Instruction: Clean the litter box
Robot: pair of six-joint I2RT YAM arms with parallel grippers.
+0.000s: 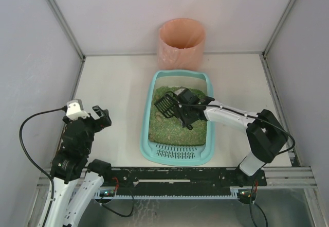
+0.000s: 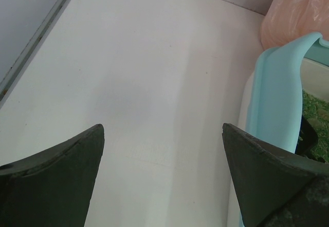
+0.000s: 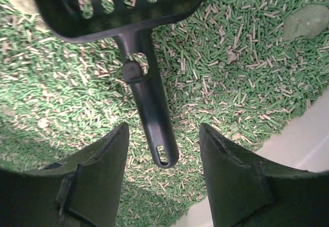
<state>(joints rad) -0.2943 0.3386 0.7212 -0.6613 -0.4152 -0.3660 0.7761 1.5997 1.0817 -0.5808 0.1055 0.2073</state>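
Fingers (image 3: 103,175) of my right gripper (image 3: 163,134) stand apart astride the scoop (image 3: 149,98) handle, unclamped. Risk: it lies low in the litter box (image 1: 149,108) granules (image 3: 247,83), so pads may skid off. Note: left gripper (image 2: 163,134) gapes, idle.

Teal litter box (image 1: 177,157), black slotted scoop (image 1: 165,103)

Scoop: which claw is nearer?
Right. The right claw sits over the handle of the scoop in the litter box, a finger on either side; the left claw hangs open over the table, left of the box.
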